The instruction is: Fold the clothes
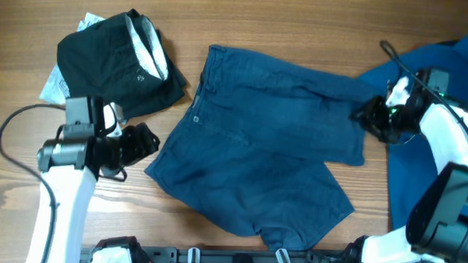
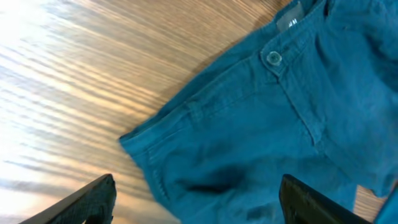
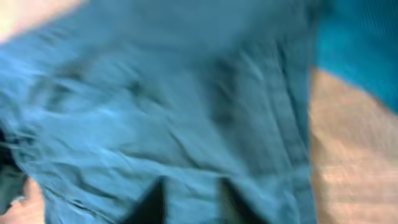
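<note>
The dark teal shorts (image 1: 273, 141) lie spread on the table, with the waistband at the left and its pale button (image 1: 197, 119) showing. My left gripper (image 1: 148, 142) is open just left of the waistband's lower corner. In the left wrist view that corner (image 2: 249, 137) lies between the wide-apart fingers (image 2: 199, 202), and the button (image 2: 273, 58) is beyond. My right gripper (image 1: 367, 117) is at the upper leg's hem. In the blurred right wrist view its fingers (image 3: 193, 202) are close together with the shorts' cloth (image 3: 155, 112) between them.
A black garment with pale lining (image 1: 115, 61) lies at the back left, close to the left arm. A brighter royal-blue shirt (image 1: 437, 115) lies at the right under the right arm and also shows in the right wrist view (image 3: 360, 43). The table's front edge carries black hardware (image 1: 214, 260).
</note>
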`<move>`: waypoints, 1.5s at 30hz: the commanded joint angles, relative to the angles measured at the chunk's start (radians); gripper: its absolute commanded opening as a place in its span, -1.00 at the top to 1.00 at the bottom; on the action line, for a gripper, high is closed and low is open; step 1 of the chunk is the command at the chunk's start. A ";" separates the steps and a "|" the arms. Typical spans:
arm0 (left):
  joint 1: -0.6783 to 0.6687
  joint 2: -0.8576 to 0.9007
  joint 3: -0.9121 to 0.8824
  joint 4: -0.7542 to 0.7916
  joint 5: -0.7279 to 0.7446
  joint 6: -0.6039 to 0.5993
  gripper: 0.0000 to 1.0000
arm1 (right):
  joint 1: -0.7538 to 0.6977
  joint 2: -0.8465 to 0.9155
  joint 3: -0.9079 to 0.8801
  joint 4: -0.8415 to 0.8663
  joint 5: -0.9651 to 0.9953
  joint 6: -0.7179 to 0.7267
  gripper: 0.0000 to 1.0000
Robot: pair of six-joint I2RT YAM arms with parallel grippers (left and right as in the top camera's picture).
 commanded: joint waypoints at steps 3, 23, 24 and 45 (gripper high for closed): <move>0.002 0.019 -0.007 0.105 0.179 0.027 -0.56 | 0.138 0.037 0.016 0.050 0.081 0.117 0.91; 0.002 -0.209 0.027 0.115 0.179 0.027 -0.84 | 0.454 0.615 0.175 0.851 -0.008 0.705 0.92; 0.002 -0.218 0.028 0.115 0.179 0.027 -0.84 | 0.467 0.626 0.207 0.869 -0.013 0.711 0.91; 0.002 -0.257 0.029 0.130 0.178 0.027 -0.99 | 0.170 0.304 0.689 -0.235 -0.104 -0.057 0.49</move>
